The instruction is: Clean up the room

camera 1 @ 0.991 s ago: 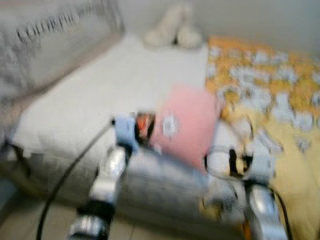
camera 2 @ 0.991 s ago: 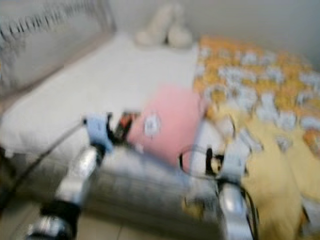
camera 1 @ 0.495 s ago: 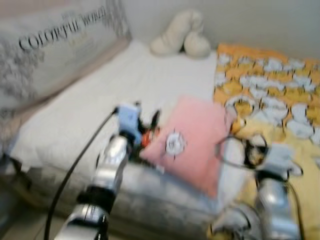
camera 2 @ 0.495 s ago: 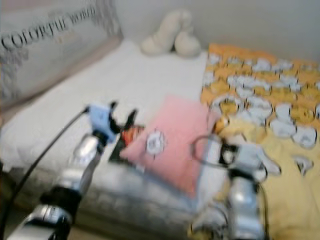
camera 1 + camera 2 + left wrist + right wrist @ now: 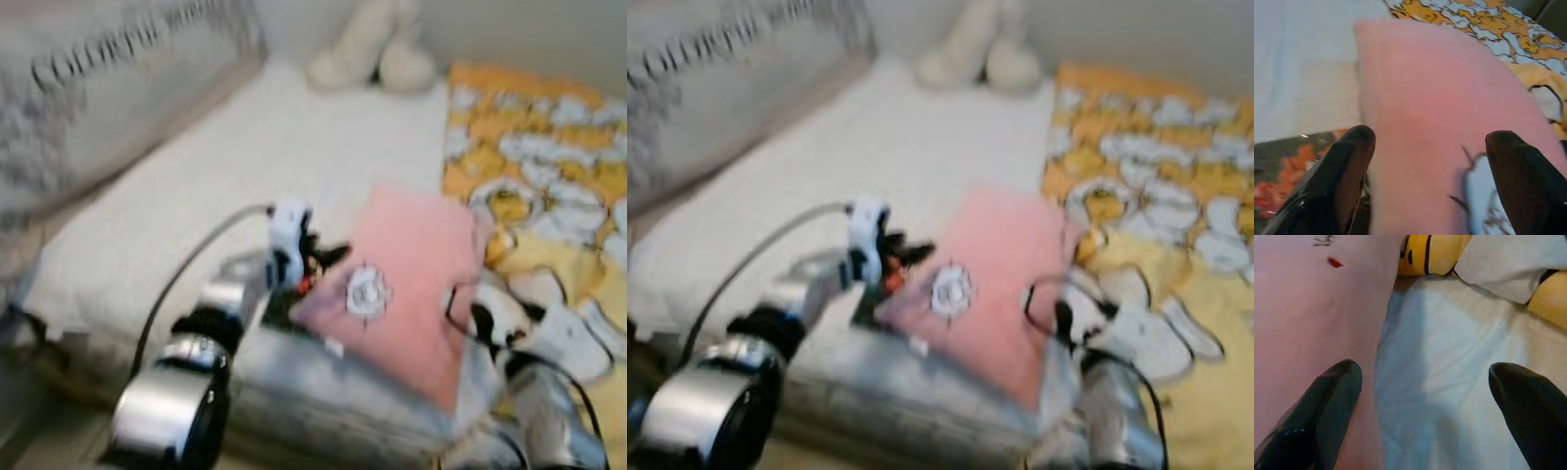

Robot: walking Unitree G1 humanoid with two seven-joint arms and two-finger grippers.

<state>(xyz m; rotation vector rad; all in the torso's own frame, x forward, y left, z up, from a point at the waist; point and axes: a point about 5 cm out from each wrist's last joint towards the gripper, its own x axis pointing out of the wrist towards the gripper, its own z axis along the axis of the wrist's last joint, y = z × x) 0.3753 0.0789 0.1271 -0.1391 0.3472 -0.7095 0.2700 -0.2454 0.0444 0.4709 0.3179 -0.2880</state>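
Two grippers closing in on a pink pillow.
On the bed (image 5: 225,166), the pink pillow (image 5: 411,264) lies near the front edge; left gripper (image 5: 1425,147) and right gripper (image 5: 1420,377) flank it, both wide open, empty. Next, probably: close on its edges, lift.

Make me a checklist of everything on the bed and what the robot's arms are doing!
Surface: bed, white sheet.
Job's things: pink pillow at the near edge; dark orange-patterned thing partly under it, unclear what.
Clutter: yellow blanket on the right; plush toy at the back.
Grippers: left end effector open at the pillow's left edge; right end effector open at its right edge.
Cables: one along each arm.
Surroundings: lettered cushion at left.
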